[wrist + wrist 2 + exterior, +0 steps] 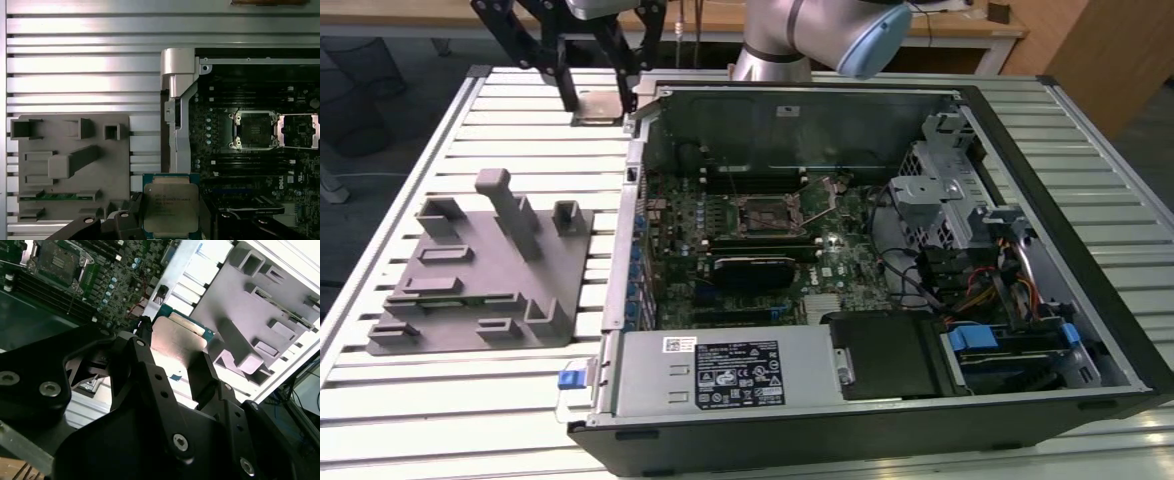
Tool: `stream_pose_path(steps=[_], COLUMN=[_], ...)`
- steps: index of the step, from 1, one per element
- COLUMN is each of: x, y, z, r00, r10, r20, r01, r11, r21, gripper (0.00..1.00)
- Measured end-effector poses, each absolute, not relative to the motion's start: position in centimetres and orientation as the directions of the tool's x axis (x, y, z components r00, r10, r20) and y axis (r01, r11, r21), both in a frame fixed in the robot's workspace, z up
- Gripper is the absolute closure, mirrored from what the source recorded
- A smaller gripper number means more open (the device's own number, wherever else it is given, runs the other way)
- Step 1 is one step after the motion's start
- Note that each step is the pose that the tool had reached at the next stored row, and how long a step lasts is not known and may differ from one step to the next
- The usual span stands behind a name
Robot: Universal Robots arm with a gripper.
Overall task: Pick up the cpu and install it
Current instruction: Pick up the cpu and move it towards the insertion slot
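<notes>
The cpu (596,108) is a flat square chip with a silvery top. It hangs between the two black fingers of my gripper (598,100), which is shut on its edges. This is over the slatted table just outside the far corner of the open computer case (881,250), on the exterior view's left. Both wrist views show the cpu (171,206) (176,337) gripped by the gripper (171,212) (172,347). The black socket (767,212) (255,131) (57,260) on the motherboard stands open, its metal plate (300,131) flipped aside.
A grey plastic tray (480,270) (70,165) (260,315) with upright blocks lies on the table beside the case. The case's tall metal wall (175,115) stands between the gripper and the motherboard. Inside are drive cages, cables and a power supply (720,375).
</notes>
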State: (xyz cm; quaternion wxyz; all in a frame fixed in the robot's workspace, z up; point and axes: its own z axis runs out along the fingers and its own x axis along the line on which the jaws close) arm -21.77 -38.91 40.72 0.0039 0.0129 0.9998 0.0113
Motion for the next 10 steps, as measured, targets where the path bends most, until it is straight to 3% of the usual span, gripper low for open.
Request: stream_pose_path(steps=[10], x=[-19.6], y=[-38.6], z=[40.7], r00=[-1.000], r10=[0.026], r20=[-0.008], r01=[0.026], r11=[0.999], r21=[0.023], gripper=[0.47])
